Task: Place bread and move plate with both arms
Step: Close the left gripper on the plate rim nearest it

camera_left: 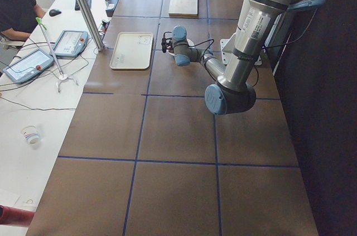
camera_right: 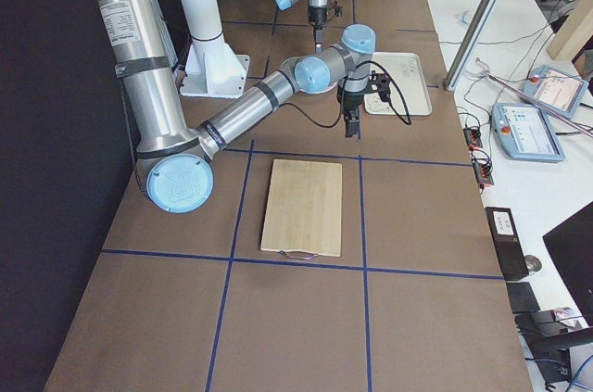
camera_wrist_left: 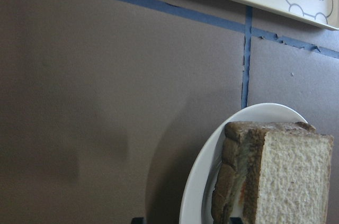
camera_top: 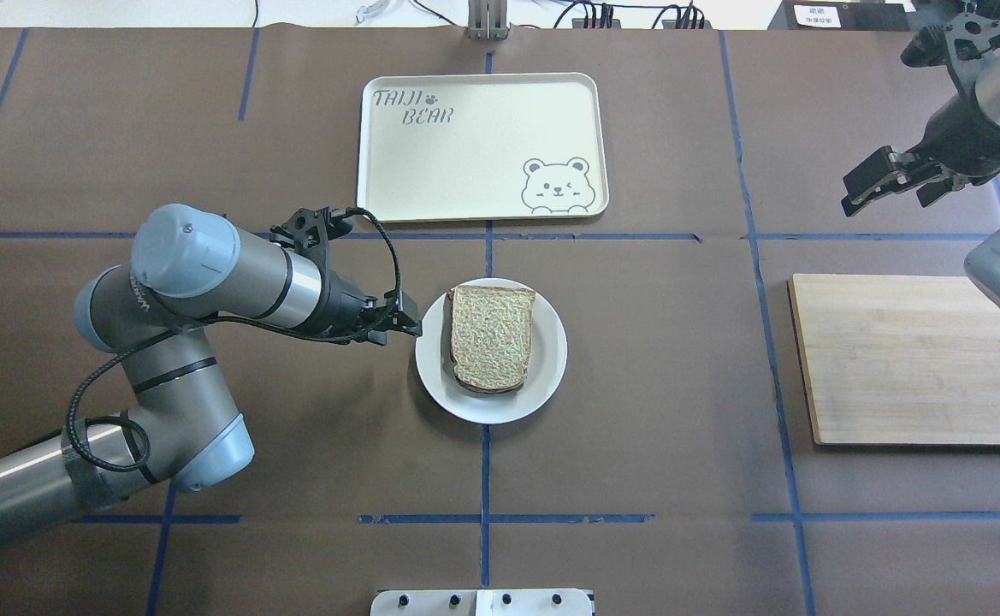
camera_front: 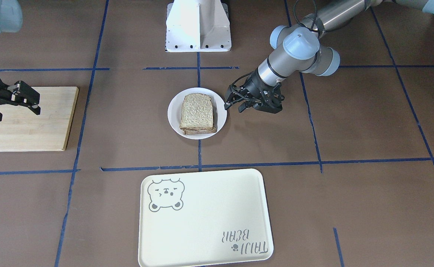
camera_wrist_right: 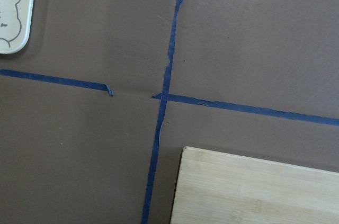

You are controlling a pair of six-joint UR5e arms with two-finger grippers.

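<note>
Already the bread (camera_front: pixel 197 111) lies on the plate (camera_front: pixel 174 111) just ahead of my left tool (camera_front: pixel 232 108), jaws apart; the plate seems yet unmoved.

Left wrist view — bread (camera_wrist_left: pixel 286 176) and plate (camera_wrist_left: pixel 195 189) cropped.

Arms (camera_top: pixel 286 295) silver-grey tubes, pale blue joint caps (camera_top: pixel 183 248), black cables (camera_top: pixel 70 415), white base (camera_front: pixel 198 26).

The bread (camera_top: pixel 493 338) lies on the plate (camera_top: pixel 548 376) at the middle of the table (camera_top: pixel 679 385), with the tray (camera_top: pixel 465 162) beyond it, away from the robot, and the wooden board (camera_top: pixel 919 359) off to the robot's right.
</note>
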